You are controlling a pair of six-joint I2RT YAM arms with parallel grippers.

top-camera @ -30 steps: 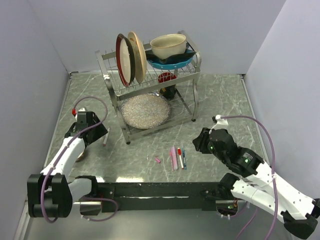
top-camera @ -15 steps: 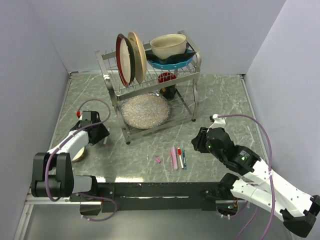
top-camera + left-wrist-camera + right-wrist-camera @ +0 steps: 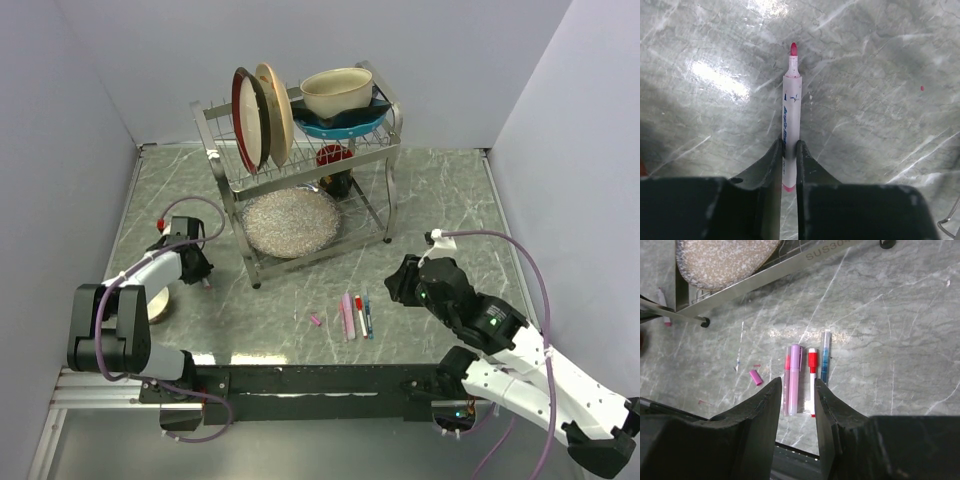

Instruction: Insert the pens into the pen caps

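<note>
My left gripper (image 3: 788, 150) is shut on a whitish pen (image 3: 790, 112) with a bare pink-red tip that points away from me, low over the marble table. From above, that gripper (image 3: 200, 270) sits left of the dish rack. Several more pens lie side by side near the front edge: a salmon pink one (image 3: 787, 382), a lilac one (image 3: 796, 372), a white one with a red cap (image 3: 812, 375) and a blue one (image 3: 825, 355). A loose pink pen cap (image 3: 756, 377) lies left of them. My right gripper (image 3: 797, 390) hangs open above this row (image 3: 355, 315).
A metal dish rack (image 3: 225, 185) stands at the back centre with upright plates, a bowl and a speckled plate (image 3: 290, 222) on its lower shelf. A beige round dish (image 3: 158, 305) sits beside the left arm. Walls close in on the left, back and right.
My left gripper has gone from open to shut on the whitish pen, and it has moved down. The right arm has barely moved.
</note>
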